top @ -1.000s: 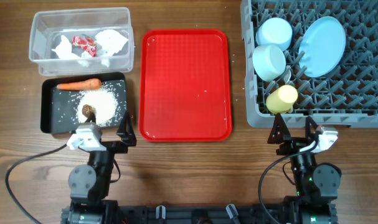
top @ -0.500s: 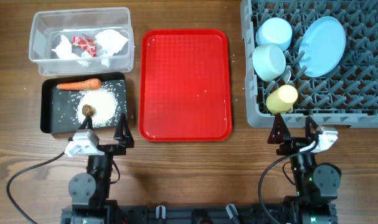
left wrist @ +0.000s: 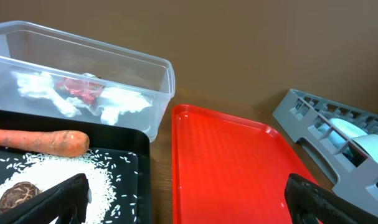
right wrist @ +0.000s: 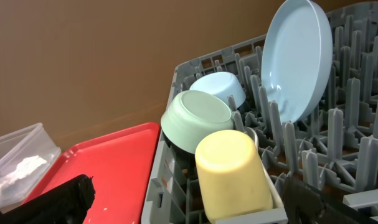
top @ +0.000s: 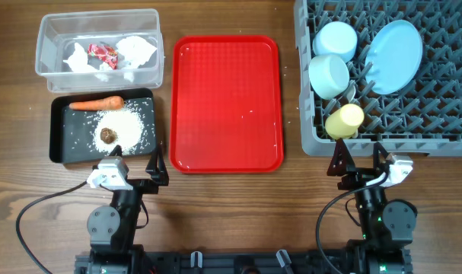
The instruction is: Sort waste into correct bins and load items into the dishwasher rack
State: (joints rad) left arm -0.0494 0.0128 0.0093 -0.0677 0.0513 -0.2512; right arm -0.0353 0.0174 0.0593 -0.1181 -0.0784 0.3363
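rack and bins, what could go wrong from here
1. The cup leans upside down at the rack's front edge, close to the open right gripper; a forward move might knock it.
2. The plate stands tilted beside the bowls and might tip onto them.
3. The open left gripper hovers well above the black tray's rim; a nudge could scatter rice.

Both arms sit folded low and close to their bases. The left gripper (top: 135,161) and the right gripper (top: 359,157) point forward, jaws spread wide, holding nothing.
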